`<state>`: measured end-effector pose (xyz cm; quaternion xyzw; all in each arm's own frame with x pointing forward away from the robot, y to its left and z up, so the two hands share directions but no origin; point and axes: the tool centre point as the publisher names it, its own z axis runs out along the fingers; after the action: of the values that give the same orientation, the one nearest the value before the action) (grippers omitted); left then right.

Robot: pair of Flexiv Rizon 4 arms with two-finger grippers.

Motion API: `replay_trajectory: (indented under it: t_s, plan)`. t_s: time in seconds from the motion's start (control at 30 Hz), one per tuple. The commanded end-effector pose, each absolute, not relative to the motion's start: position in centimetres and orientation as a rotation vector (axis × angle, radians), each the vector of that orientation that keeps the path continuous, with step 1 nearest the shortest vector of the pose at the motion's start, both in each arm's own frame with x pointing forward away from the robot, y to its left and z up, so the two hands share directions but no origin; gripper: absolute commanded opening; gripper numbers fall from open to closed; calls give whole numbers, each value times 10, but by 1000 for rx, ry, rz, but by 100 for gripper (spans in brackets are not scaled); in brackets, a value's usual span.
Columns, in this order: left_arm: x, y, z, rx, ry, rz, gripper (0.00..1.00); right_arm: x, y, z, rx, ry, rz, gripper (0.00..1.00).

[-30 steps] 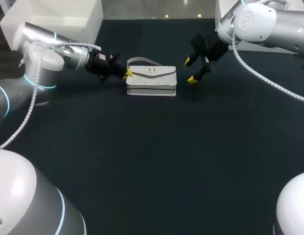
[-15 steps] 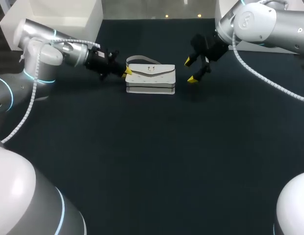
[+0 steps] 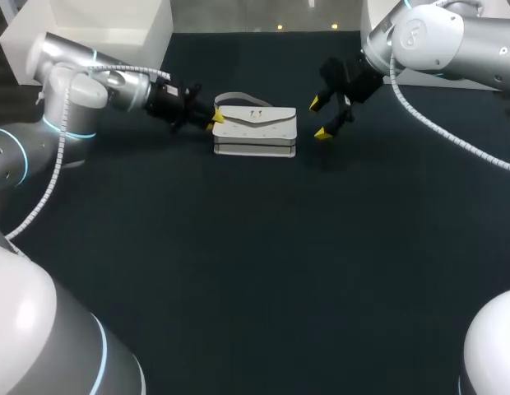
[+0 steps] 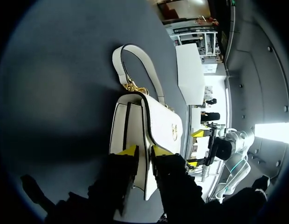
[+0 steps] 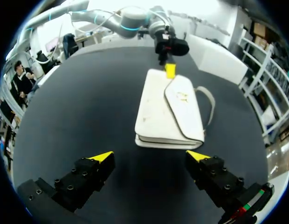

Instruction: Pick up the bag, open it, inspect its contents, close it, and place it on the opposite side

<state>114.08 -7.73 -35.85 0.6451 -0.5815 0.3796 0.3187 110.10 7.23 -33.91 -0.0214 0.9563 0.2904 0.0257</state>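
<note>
A white handbag point(image 3: 255, 132) lies flat on the dark table at the back middle, its flap down and its strap point(image 3: 238, 101) looped behind it. My left gripper point(image 3: 215, 122) is at the bag's left end. In the left wrist view its yellow fingertips point(image 4: 128, 150) stand a little apart, with the edge of the bag point(image 4: 154, 121) between them. My right gripper point(image 3: 320, 118) hangs wide open just off the bag's right end. From the right wrist, the bag point(image 5: 168, 109) lies ahead of the open right gripper point(image 5: 149, 156), with my left gripper point(image 5: 170, 70) at its far end.
A white box point(image 3: 99, 29) stands at the table's back left corner, behind my left arm. Bare dark tabletop point(image 3: 263, 263) stretches in front of the bag to the near edge.
The left gripper's fingers have parted slightly at the bag's left end. The bag shifted slightly left, then back. The right arm has kept still.
</note>
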Motion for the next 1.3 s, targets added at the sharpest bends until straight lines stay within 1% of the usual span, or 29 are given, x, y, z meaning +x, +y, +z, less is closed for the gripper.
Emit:
replay_trajectory:
  t_s: [0.03,0.1,0.13,0.37,0.53,0.87,1.13,1.3]
  plan:
    - [1142,-74,-356,1689,-1528,1006,91,1103,72,-339,-69,2959,899,100]
    - [1140,-71,-351,1688,-1529,1016,99,1103,72,-339,-69,2959,899,100]
    - [1139,-69,-348,1683,-1530,1021,100,1103,72,-339,-69,2959,899,100]
    - [1130,-52,-324,1664,-1555,1066,100,1103,72,-339,-69,2959,899,100]
    - [1121,-36,-307,1659,-1626,1051,100,1105,85,-322,-55,2974,721,100]
    - [1108,3,-273,1555,-1938,830,100,1097,106,-289,-43,2881,506,100]
    - [1110,31,-256,1407,-2239,690,100,1094,116,-280,-29,2806,385,100]
    - [1109,41,-252,1320,-2402,670,100,1090,121,-276,-21,2724,317,100]
